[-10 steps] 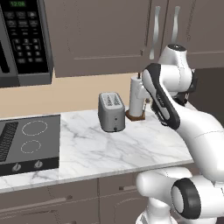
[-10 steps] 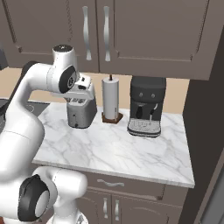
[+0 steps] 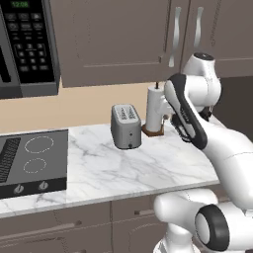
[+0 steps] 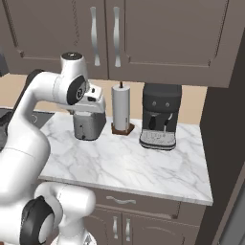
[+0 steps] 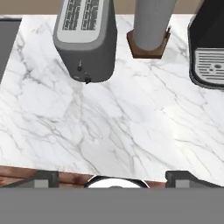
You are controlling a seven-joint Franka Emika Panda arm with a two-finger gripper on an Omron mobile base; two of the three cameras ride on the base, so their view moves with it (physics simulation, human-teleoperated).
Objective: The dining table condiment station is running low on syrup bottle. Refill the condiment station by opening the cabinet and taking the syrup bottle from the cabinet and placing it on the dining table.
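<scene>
My gripper [image 5: 113,177] hangs open above the marble counter [image 5: 109,127], its two fingertips [image 5: 41,177] far apart with nothing between them. In the right base view the gripper [image 4: 94,110] points down just in front of the grey toaster [image 4: 88,124]. The taupe wall cabinet [image 4: 162,33] hangs above the counter with its doors shut and two curved silver handles [image 4: 116,36] side by side. From the left, the cabinet [image 3: 113,39] sits well above the hand. The syrup bottle and the dining table are out of view.
A toaster [image 3: 126,126], a paper towel roll on a wooden base [image 4: 121,107] and a black coffee machine [image 4: 160,117] line the back of the counter. A black cooktop [image 3: 29,163] lies to the left, under a microwave [image 3: 27,44].
</scene>
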